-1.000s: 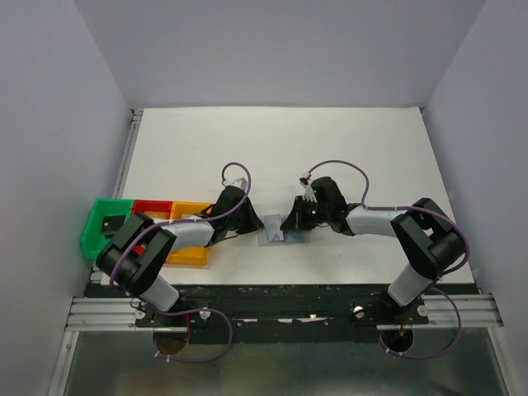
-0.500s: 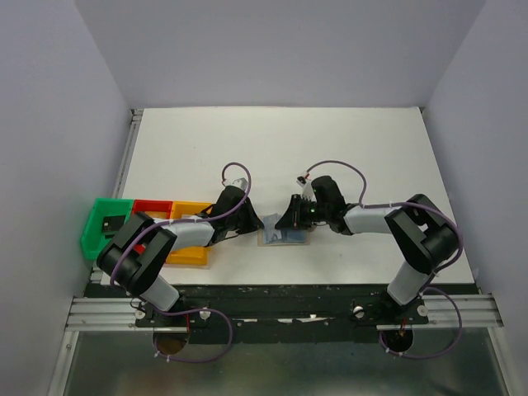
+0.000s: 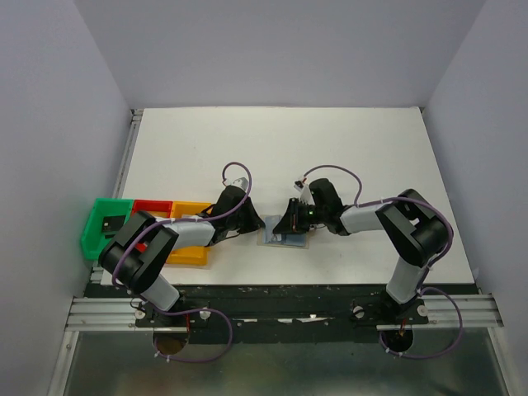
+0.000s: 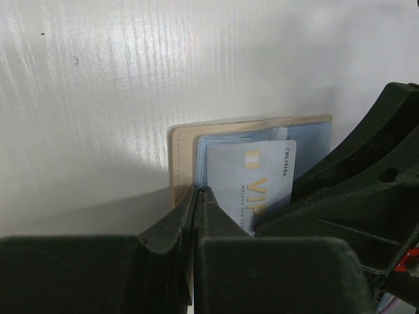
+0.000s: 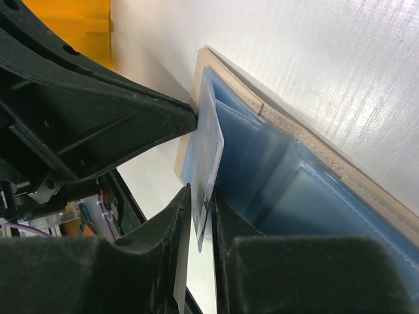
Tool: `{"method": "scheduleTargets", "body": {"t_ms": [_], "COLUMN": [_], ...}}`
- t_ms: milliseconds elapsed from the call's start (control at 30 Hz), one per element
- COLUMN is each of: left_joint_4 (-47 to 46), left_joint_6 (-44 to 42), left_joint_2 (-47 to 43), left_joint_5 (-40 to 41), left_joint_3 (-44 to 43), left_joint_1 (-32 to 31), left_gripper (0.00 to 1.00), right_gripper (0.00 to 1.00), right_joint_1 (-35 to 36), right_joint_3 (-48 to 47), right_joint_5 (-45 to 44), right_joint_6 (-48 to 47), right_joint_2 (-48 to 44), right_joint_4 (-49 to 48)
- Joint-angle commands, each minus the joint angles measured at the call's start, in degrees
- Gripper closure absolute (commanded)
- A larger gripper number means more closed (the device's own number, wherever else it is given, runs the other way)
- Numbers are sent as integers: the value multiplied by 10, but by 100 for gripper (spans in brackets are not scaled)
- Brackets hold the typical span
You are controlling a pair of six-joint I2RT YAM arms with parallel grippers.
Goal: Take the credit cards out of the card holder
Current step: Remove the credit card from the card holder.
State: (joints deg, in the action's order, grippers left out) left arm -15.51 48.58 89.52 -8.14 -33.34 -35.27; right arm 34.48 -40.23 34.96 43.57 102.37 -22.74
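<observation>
The card holder point(image 3: 285, 238) lies open on the white table between both arms, light-blue inside with a tan border point(image 4: 178, 150). A silvery-white credit card point(image 4: 256, 180) with gold "VIP" lettering sticks partway out of its left pocket. My left gripper point(image 4: 198, 191) is shut on the holder's left edge point(image 3: 259, 223). In the right wrist view the same card point(image 5: 209, 147) stands on edge between the fingers of my right gripper point(image 5: 201, 190), which are slightly apart with thin gaps beside the card. The blue pocket point(image 5: 294, 190) lies just right of it. Other credit cards are hidden.
Green point(image 3: 103, 224), red point(image 3: 153, 206) and yellow point(image 3: 191, 211) bins sit in a row at the table's left edge, close behind my left arm. The yellow bin point(image 5: 78, 26) shows in the right wrist view. White walls enclose the table.
My right gripper has shifted a little left over the holder and its jaws have parted from shut. The left gripper has stayed at the holder's edge.
</observation>
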Motion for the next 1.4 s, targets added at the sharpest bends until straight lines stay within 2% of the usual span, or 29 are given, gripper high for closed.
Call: {"method": "scheduleTargets", "body": {"t_ms": [0, 100, 400, 567, 1133, 1367], "left_joint_4": [5, 6, 13, 9, 23, 28], "left_joint_6": [3, 4, 4, 4, 4, 4], "left_joint_2": [13, 10, 5, 6, 6, 7], "left_joint_5": [0, 2, 9, 6, 17, 22], "left_joint_3": [6, 7, 7, 9, 8, 7], "left_joint_1": [-3, -3, -3, -3, -3, -2], "left_gripper": [91, 90, 76, 75, 99, 100], "right_gripper": [74, 74, 74, 71, 73, 73], "right_joint_1": [1, 1, -4, -6, -26, -35], "right_joint_3": [-16, -15, -4, -8, 26, 33], "right_joint_5": [24, 22, 26, 36, 27, 27], "right_joint_6": [5, 6, 13, 25, 22, 19], "right_joint_2": [16, 17, 6, 16, -16, -26], "right_joint_4": [-18, -17, -26, -36, -33, -28]}}
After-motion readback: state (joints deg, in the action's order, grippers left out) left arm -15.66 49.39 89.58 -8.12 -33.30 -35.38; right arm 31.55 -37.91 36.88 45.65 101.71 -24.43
